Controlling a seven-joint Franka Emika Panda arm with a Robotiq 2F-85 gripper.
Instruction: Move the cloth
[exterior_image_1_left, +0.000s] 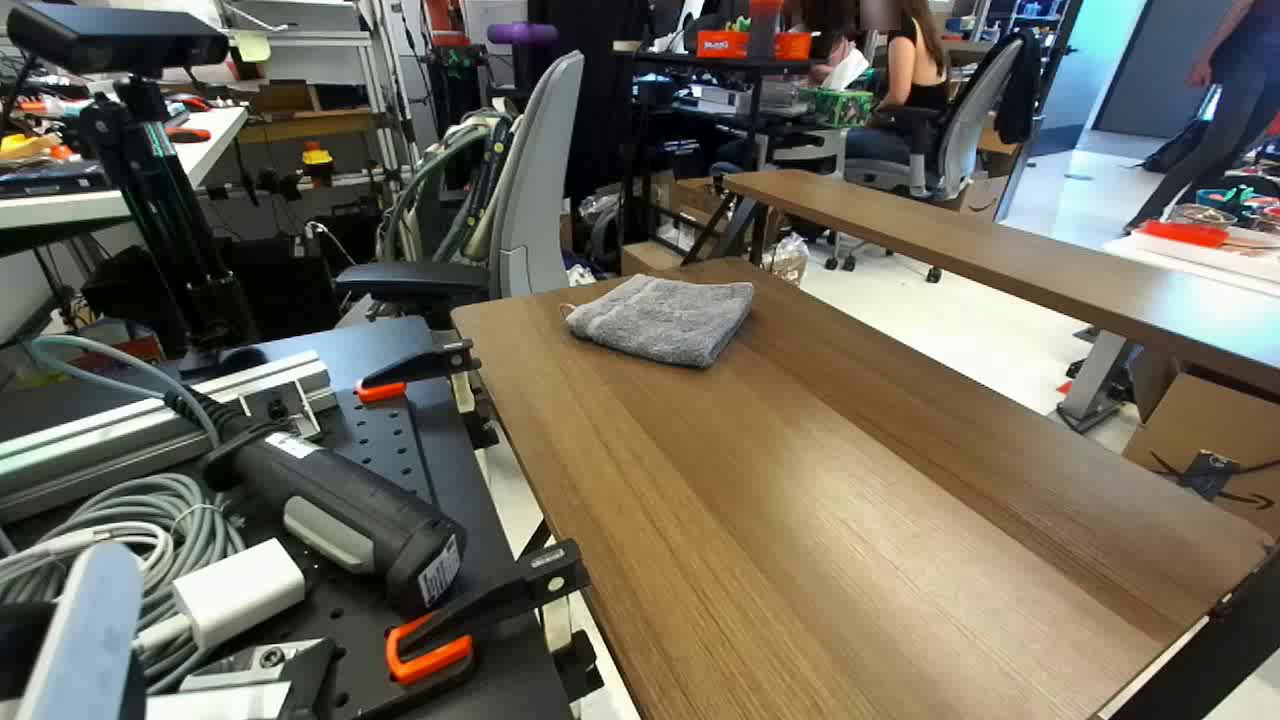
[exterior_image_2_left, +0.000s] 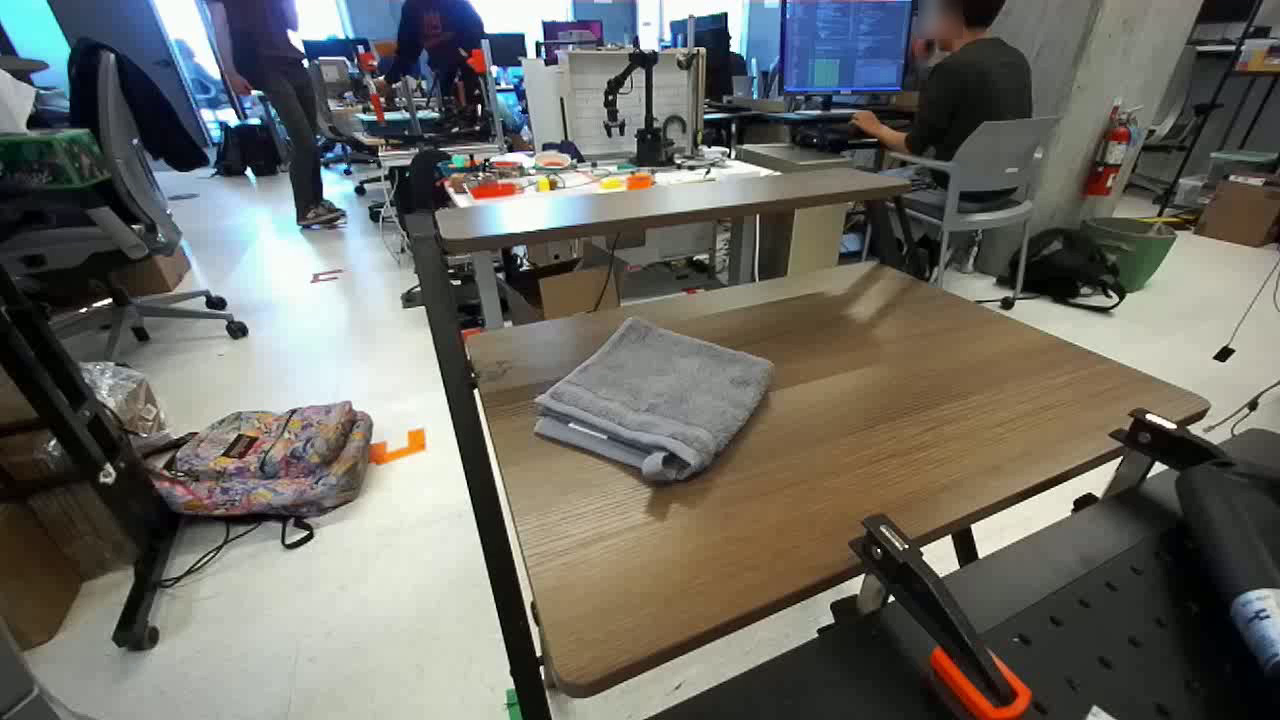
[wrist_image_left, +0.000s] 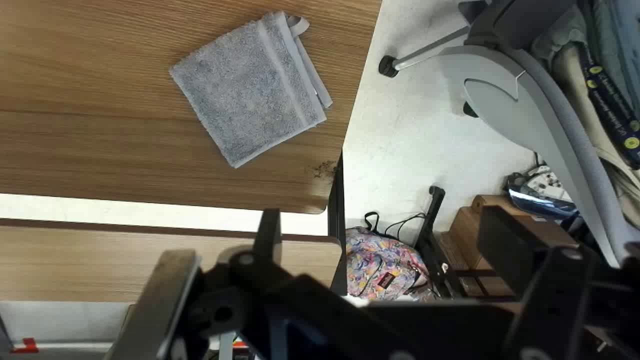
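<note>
The cloth (exterior_image_1_left: 662, 318) is a grey, folded, roughly square towel lying flat on the brown wooden table (exterior_image_1_left: 800, 540), near one end. It also shows in an exterior view (exterior_image_2_left: 665, 390), with a small loop at one corner, and in the wrist view (wrist_image_left: 250, 90) at the upper middle. My gripper (wrist_image_left: 387, 240) shows only in the wrist view, as dark fingers spread wide apart with nothing between them. It is apart from the cloth, which lies above the fingers in that picture. The gripper is out of view in both exterior views.
A narrow raised shelf (exterior_image_1_left: 1000, 260) runs along one long side of the table. Black clamps with orange handles (exterior_image_1_left: 430, 650) grip a black perforated bench (exterior_image_1_left: 390, 450) on the opposite side, holding cables and a dark handheld tool (exterior_image_1_left: 340, 510). A backpack (exterior_image_2_left: 270, 460) lies on the floor.
</note>
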